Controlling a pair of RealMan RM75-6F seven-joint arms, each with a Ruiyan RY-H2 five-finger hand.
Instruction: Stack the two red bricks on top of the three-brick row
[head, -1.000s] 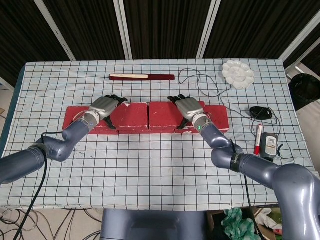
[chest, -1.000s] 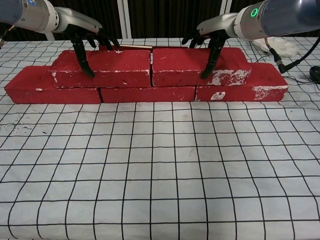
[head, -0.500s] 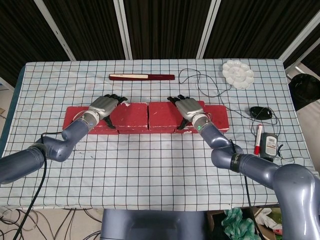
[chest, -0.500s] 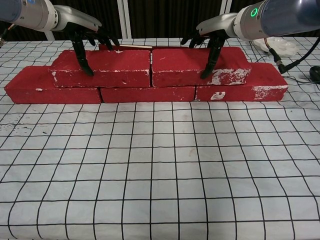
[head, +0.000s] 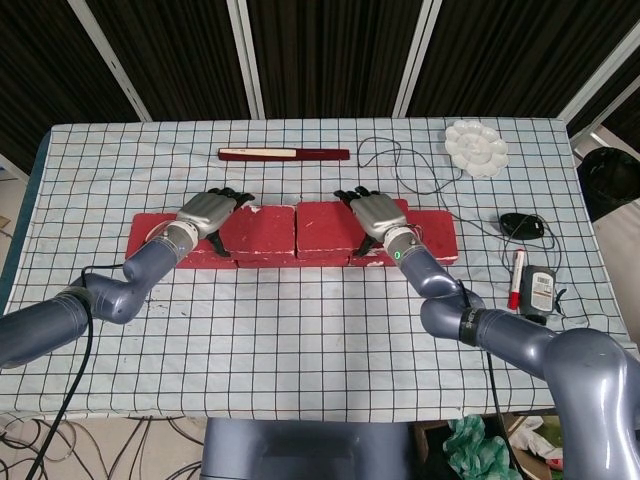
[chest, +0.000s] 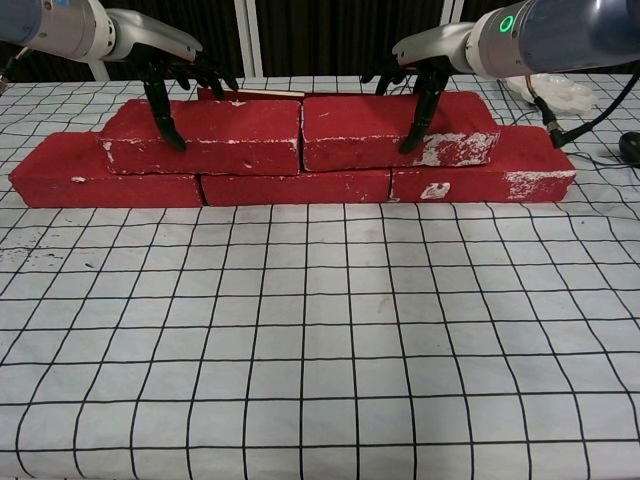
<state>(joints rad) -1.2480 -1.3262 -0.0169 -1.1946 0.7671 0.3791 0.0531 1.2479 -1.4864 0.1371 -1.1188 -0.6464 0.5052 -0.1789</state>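
Note:
Three red bricks form a row on the checked cloth, with ends at left (chest: 95, 172) and right (chest: 505, 172) and the middle brick (chest: 295, 187) between them. Two more red bricks lie on top. My left hand (chest: 160, 62) grips the upper left brick (chest: 220, 135), thumb down its front face and fingers over the back. In the same way my right hand (chest: 432, 58) grips the upper right brick (chest: 375, 130). The upper bricks nearly touch end to end. From the head view, the left hand (head: 208, 211) and right hand (head: 376, 213) sit on the outer ends of the upper bricks (head: 262, 230) (head: 322, 228).
Behind the bricks lies a long dark red and cream stick (head: 285, 154). A white palette (head: 476, 148), a thin cable (head: 400, 168), a black mouse (head: 522, 225), a red marker (head: 517, 278) and a small grey device (head: 541, 290) occupy the right side.
The upper right brick has shifted slightly left with my right hand, narrowing the gap to the upper left brick. The left hand and its brick have stayed put.

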